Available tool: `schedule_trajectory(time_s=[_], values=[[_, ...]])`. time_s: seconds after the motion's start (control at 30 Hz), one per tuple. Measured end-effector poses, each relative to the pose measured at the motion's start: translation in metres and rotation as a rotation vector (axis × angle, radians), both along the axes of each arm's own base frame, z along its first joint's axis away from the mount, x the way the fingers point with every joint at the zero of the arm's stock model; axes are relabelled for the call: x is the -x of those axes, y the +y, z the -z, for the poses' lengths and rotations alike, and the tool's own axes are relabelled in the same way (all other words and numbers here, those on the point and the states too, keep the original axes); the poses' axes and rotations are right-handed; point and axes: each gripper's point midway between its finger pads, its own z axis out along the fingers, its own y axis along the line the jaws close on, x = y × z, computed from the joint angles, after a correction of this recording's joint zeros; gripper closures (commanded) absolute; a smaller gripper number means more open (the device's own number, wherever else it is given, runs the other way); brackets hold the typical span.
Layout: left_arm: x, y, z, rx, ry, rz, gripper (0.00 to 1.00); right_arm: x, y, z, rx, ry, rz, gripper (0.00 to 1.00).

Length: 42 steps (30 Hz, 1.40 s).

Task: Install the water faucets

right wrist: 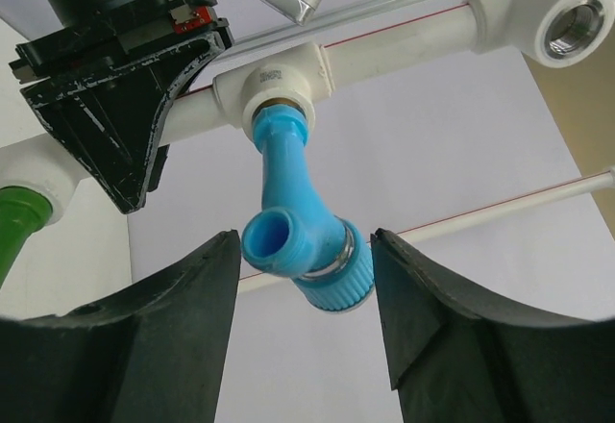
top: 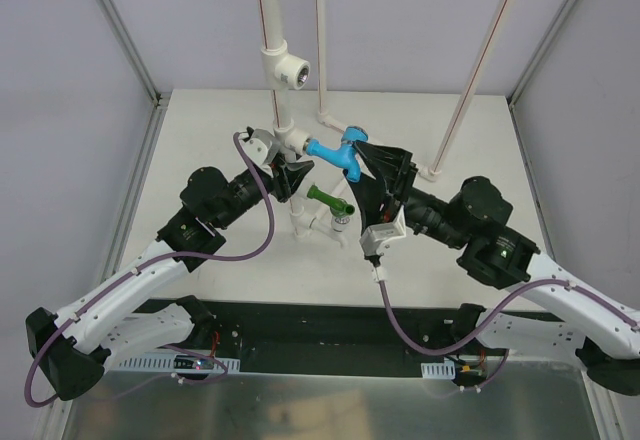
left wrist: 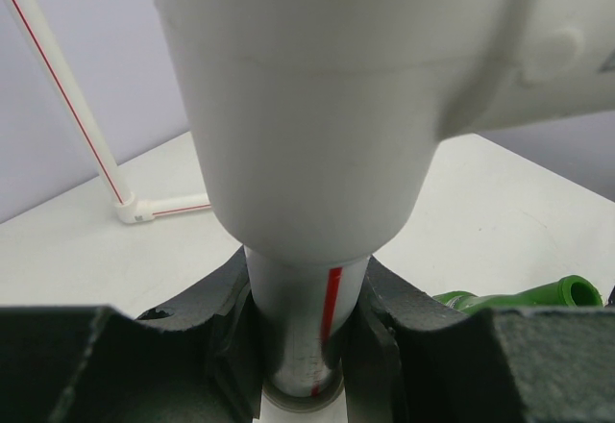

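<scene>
The light blue faucet sticks out sideways from a white tee on the upright pipe, its stem seated in the tee's socket. My right gripper stands open around the faucet's spout and ribbed cap, with a gap on each side. The dark green faucet sits in a lower tee and also shows in the left wrist view. My left gripper is shut on the white pipe with the red stripe, just below the tee.
A higher tee with an open threaded socket sits on the same riser. Thin white pipes with red stripes lean at the back right, ending in an elbow. Frame posts stand at the table's corners.
</scene>
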Motion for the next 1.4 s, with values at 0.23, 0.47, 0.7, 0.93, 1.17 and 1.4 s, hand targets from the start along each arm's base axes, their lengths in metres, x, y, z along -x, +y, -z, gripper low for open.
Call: schedule_trajectory(time_s=[0.23,0.47,0.7,0.93,1.17,1.4], values=[[0.000,0.000,0.000,0.000,0.000,-0.003,1.00,-0.015,0.014,0.002,0.048,-0.007,0.011,0.42],[0.001,0.001,0.000,0.000,0.000,-0.003,1.00,-0.032,0.011,-0.001,0.059,0.000,0.049,0.51],[0.001,0.001,0.000,-0.001,0.001,-0.003,1.00,-0.033,0.012,0.003,0.064,0.022,0.043,0.50],[0.001,0.001,0.000,0.000,0.001,-0.002,1.00,-0.030,0.012,0.006,0.037,0.088,0.019,0.65],[0.002,0.000,0.000,-0.001,0.000,0.006,1.00,-0.028,0.011,0.010,-0.019,0.204,0.002,0.84],[0.003,-0.001,0.000,-0.004,-0.001,0.015,1.00,-0.024,0.011,0.018,-0.106,0.385,-0.027,0.90]])
